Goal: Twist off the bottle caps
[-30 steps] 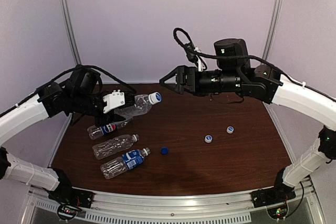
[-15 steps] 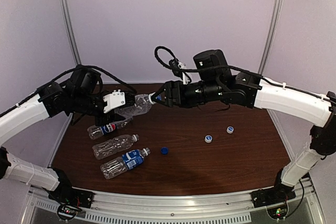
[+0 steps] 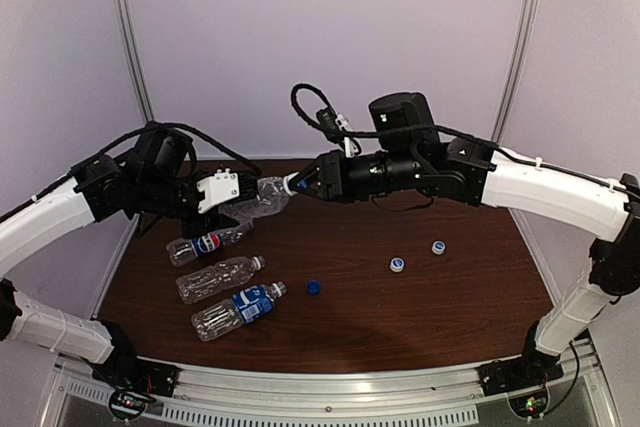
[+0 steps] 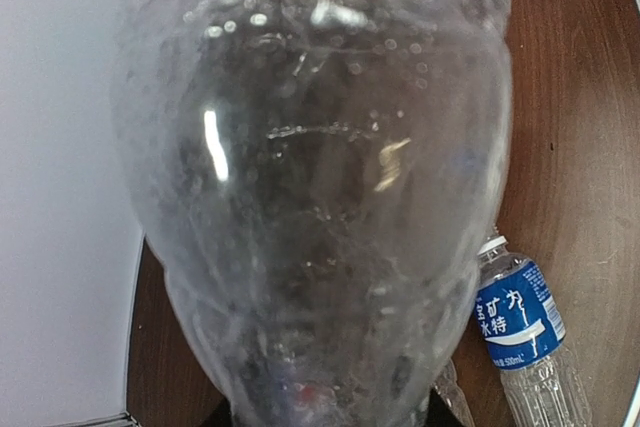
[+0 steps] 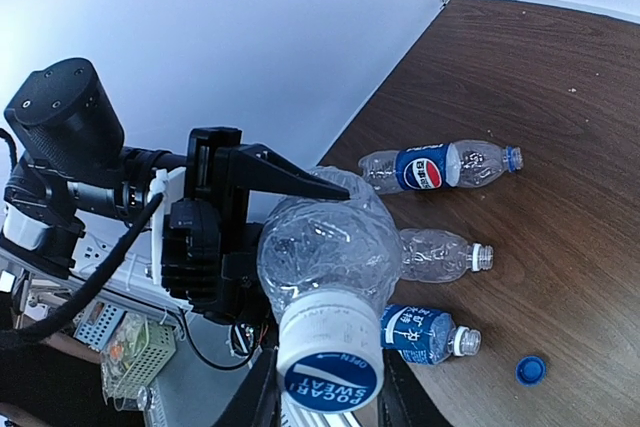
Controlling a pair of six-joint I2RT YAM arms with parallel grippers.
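While our left pincer (image 3: 232,199) grips the crinkled bottle (image 3: 262,197) aloft at ten o'clock, our right pincer (image 3: 298,185) is clamped on its white cap (image 5: 330,362). Three other bottles (image 3: 220,277) lie on the tabletop (image 3: 400,317) at eight o'clock.

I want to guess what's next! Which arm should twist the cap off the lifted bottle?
Probably the right: the right gripper is shut on the white cap, while the left gripper holds the bottle by its body.

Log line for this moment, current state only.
left fingers shut on clear bottle, aloft | right fingers shut on its white cap | three loose caps on table
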